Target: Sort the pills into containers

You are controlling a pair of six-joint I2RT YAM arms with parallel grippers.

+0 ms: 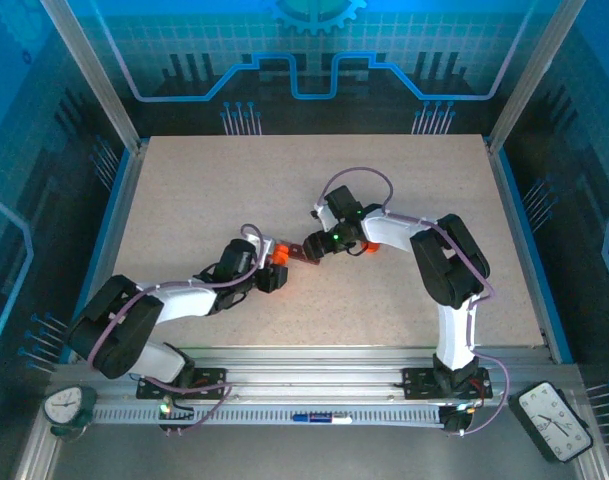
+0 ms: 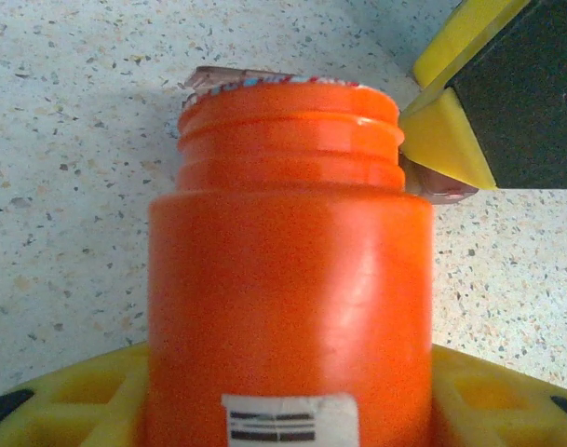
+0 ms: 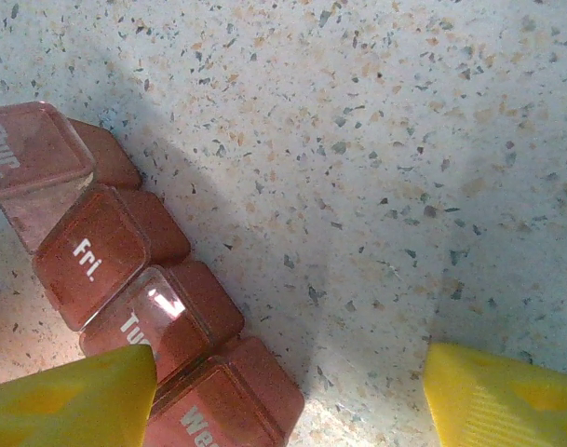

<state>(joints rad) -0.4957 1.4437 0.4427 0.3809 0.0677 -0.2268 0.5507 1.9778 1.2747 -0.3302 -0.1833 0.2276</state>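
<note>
- 1 orange pill bottle point(image 2: 288, 279), uncapped, with a white label low on its body.
- 1 reddish-brown pill organiser point(image 3: 125, 270). 4 compartments show in the right wrist view, their lids reading Thur, Fri, Tue and Wed. The Thur lid looks lifted.
- The organiser lies flat near the middle of the table point(image 1: 184, 200), between the 2 grippers and just beyond the bottle's mouth.
- 2 clocks sit at the near edge: 1 round clock point(image 1: 62, 405) at the left and 1 square clock point(image 1: 550, 420) at the right.
- The table is pale speckled stone-look board, fenced by aluminium posts and blue-lit panels with a circuit pattern.
- The left arm lies low, reaching from the near left toward the centre. The left gripper point(image 1: 276, 270) is clamped on the bottle's body.
- The right arm rises from the near right, folds at the elbow and reaches left to the centre. The right gripper point(image 3: 288, 400) points down over the organiser, spread wide and holding nothing.
- 1 of its yellow fingertips point(image 3: 69, 400) overlaps the strip's near end; I cannot tell whether they touch.
</note>
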